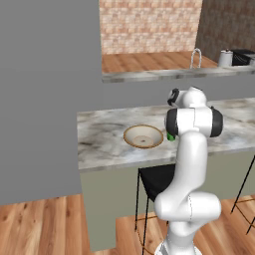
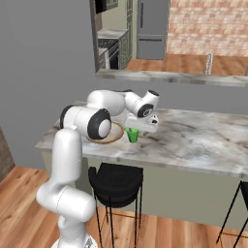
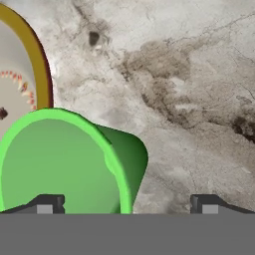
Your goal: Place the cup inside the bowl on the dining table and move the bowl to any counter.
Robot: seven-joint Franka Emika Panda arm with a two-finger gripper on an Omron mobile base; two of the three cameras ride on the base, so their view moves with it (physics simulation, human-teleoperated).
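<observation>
Hand view: fingers (image 3: 126,203) wide apart, holding nothing, cup (image 3: 67,162) beside bowl (image 3: 30,64).

Tabletop (image 2: 193,140): long island, grey-white veined marble with dark mottling, over a plain grey-green base. Items standing on it: one wide shallow bowl (image 1: 143,136), beige inside with a brown rim; one small bright green cup (image 2: 131,134), upright, just beside the bowl.
</observation>
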